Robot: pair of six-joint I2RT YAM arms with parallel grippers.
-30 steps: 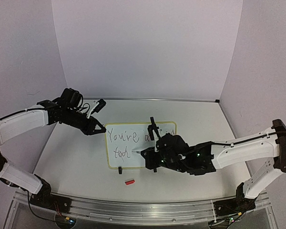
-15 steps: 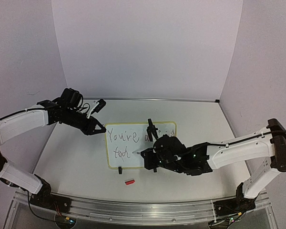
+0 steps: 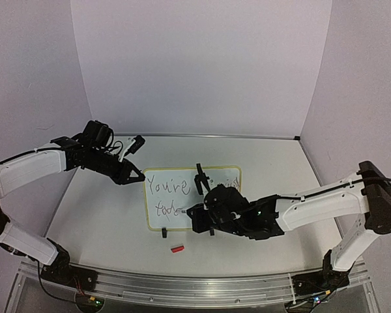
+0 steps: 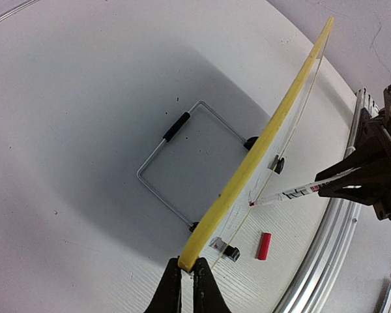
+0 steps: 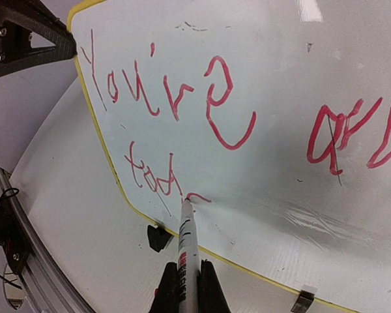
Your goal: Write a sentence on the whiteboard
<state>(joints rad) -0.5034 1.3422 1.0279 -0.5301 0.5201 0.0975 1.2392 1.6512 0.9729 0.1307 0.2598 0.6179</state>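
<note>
The whiteboard (image 3: 161, 220) with its yellow frame stands tilted on the table, seen edge-on in the left wrist view (image 4: 260, 140). My left gripper (image 3: 141, 177) (image 4: 187, 274) is shut on its upper left corner. The sentence (image 5: 169, 91) is in red marker: "You're" and part of a second word on the top line, "tod" (image 5: 150, 173) below. My right gripper (image 5: 186, 287) (image 3: 192, 212) is shut on a white marker (image 5: 186, 251), whose tip touches the board at the left end of a short new stroke after "tod".
A red marker cap (image 3: 176, 248) (image 4: 264, 246) lies on the table in front of the board. A wire stand (image 4: 182, 163) props the board from behind. Two black clip feet (image 5: 158, 236) sit on its lower edge. Metal rail (image 3: 182, 290) along the near table edge.
My right arm has shifted left along the lower line with the marker, and a short new stroke shows after "tod". The left arm and the board have not moved.
</note>
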